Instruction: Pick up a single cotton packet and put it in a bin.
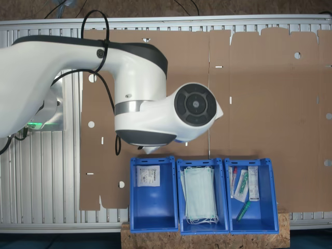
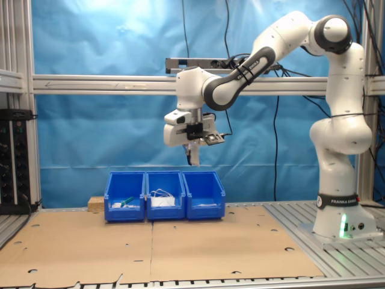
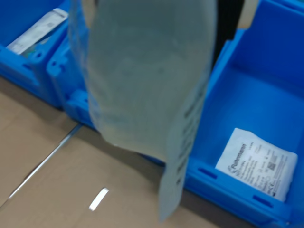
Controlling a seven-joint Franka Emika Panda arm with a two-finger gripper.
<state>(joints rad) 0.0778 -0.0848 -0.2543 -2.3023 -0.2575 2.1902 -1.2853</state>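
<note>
**Packet lifted, drop not yet made**

While the gripper hung above the cardboard in the second exterior view, it was pinching a packet, which drooped limp and close in front of the wrist camera, print along one edge. In the second exterior view the held packet was too small to make out, just a pale sliver under the fingers.

Going left to right in the first exterior view:
- arm covered the cardboard mat above the bins
- bin with one white packet lying flat near its far end
- mask bin, green masks stacked inside
- tool bin, long wrapped items

The order was mirrored in the second exterior view: the tool bin sat at the second exterior view's left, the target bin at the second exterior view's right. The gripper sat over the cardboard, just short of the seam between the mask bin and the target bin, well clear of the rims.

Status, my read: pick done, carry mostly done. Left: shift over the target bin, lower, release. Risk: the packet was floppy and hung off-centre, so it could catch the shared wall on the way, or land on the cardboard if released where it was.
</note>
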